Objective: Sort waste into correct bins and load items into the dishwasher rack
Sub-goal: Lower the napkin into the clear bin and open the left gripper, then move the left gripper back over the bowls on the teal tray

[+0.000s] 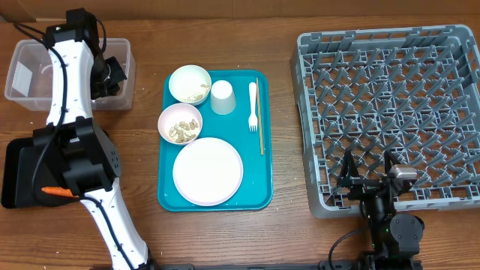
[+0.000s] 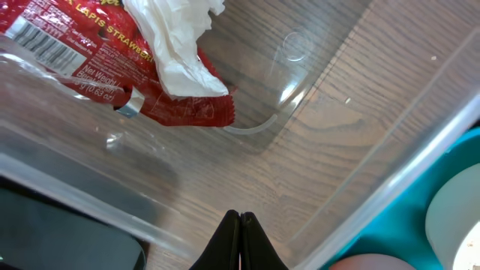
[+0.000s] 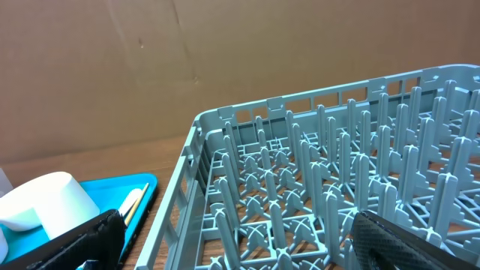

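My left gripper is shut and empty above the floor of the clear tub. In the tub lie a red wrapper and a crumpled white napkin. An orange carrot lies in the black tray. A white bowl and a pink bowl hold beige scraps. They sit on the teal tray with a cup, a fork and a plate. My right gripper is open over the near left corner of the grey rack.
A thin wooden stick lies on the teal tray beside the fork. The left arm stretches from the table's front edge over the black tray to the tub. Bare wood lies between the teal tray and the rack.
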Robot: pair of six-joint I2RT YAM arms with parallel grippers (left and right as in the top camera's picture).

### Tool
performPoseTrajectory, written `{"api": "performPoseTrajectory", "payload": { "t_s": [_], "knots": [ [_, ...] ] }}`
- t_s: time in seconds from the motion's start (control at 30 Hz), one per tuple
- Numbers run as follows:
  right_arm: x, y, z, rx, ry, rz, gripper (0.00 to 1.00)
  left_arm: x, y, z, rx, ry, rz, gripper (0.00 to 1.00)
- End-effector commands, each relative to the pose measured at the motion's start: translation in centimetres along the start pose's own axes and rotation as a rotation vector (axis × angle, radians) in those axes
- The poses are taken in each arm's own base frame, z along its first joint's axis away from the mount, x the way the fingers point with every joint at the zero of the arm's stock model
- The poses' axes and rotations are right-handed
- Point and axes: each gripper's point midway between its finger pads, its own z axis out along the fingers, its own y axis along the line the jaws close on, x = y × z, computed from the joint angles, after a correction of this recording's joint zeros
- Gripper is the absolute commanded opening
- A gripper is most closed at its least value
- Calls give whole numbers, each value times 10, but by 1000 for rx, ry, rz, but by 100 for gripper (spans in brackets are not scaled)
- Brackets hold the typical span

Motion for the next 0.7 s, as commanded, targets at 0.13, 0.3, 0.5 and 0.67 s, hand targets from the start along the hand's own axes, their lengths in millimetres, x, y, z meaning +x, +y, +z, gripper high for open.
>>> {"api": "performPoseTrajectory", "payload": {
  "t_s": [0.13,0.3,0.5,0.67],
  "knots": [
    [0,-2,0,10,-10,-3,100,-10,-1,-110,100,-225,7,31],
    [0,-2,0,10,-10,-3,100,11,-12,-143,212,-219,22,96],
    [0,-2,0,10,-10,-3,100,46,-50,-164,419,-129,157,100],
    [0,-2,0,10,-10,-3,100,76,-70,-165,429,-58,255,100]
  ]
}}
